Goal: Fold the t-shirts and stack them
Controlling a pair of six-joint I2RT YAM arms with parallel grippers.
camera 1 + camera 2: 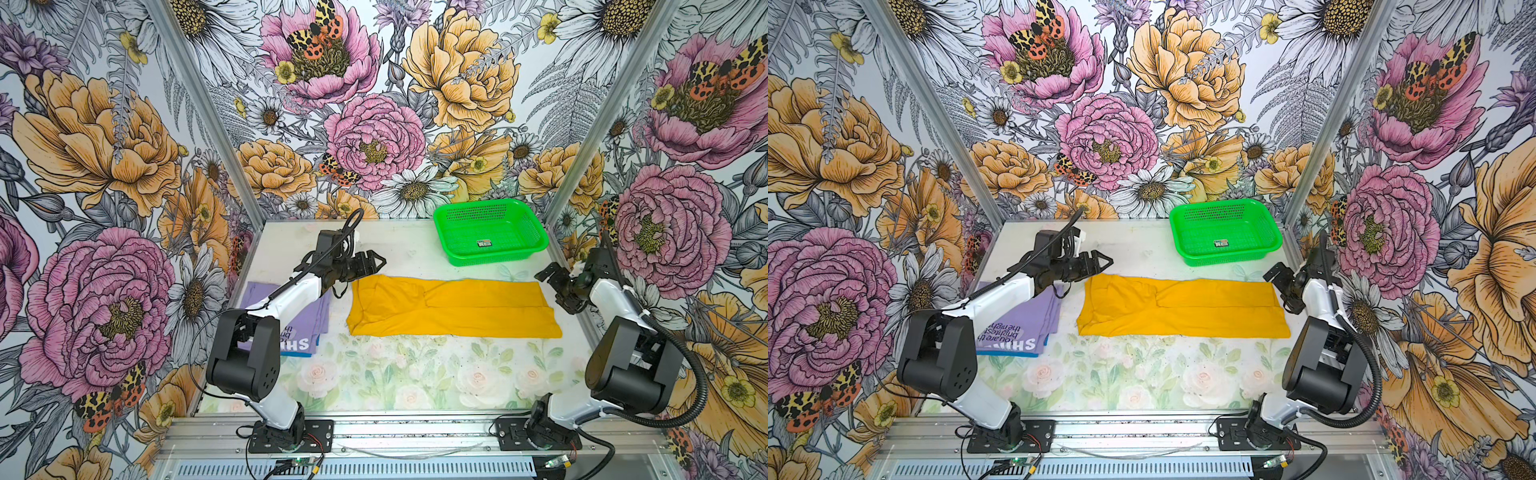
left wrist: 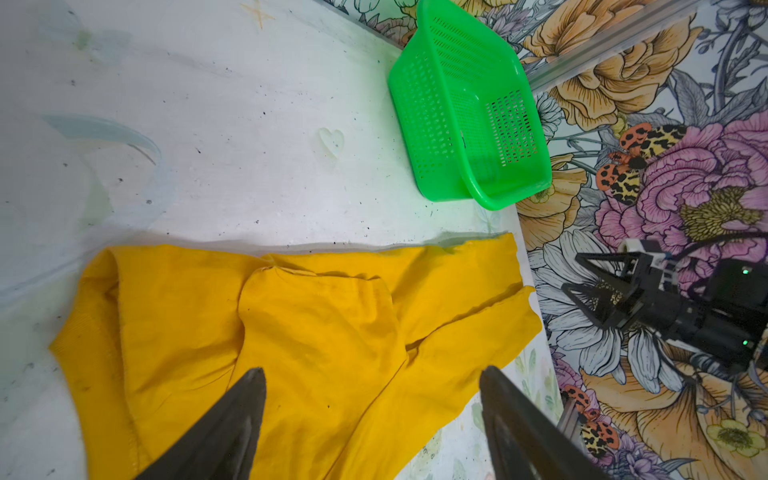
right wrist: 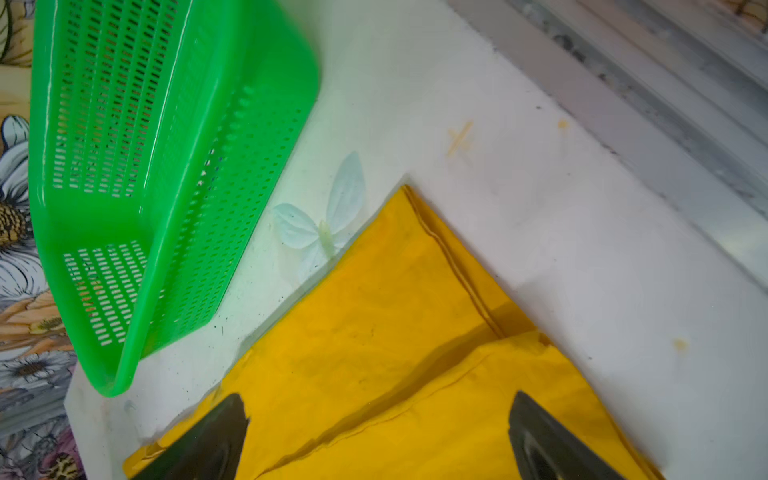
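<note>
Shirts first: the yellow t-shirt point(image 1: 449, 307) is lying flat across the middle of the desk point(image 1: 395, 245), folded lengthwise into a long strip with the sleeves tucked in, so I'm guessing it's waiting for the crosswise fold. The left fingers point(image 2: 232, 432) are hanging wide open at its collar end and the right fingers point(image 3: 208, 440) are hovering wide open at the hem end. Neither pair is gripping anything, which reads to me like they're lining up to take one end each. The lavender t-shirt point(image 1: 1038, 316) is sitting folded at the left side, partly under the left arm, probably acting as the base of the stack and parked clear of the folding zone. A thin blue edge point(image 1: 1007, 353) is peeking out beneath it; can't tell if that's a whole tee. The green basket point(image 1: 494, 258) is sitting at the back right, holding no clothes. Count: one yellow, one lavender, maybe one blue, one basket, two arms.
</note>
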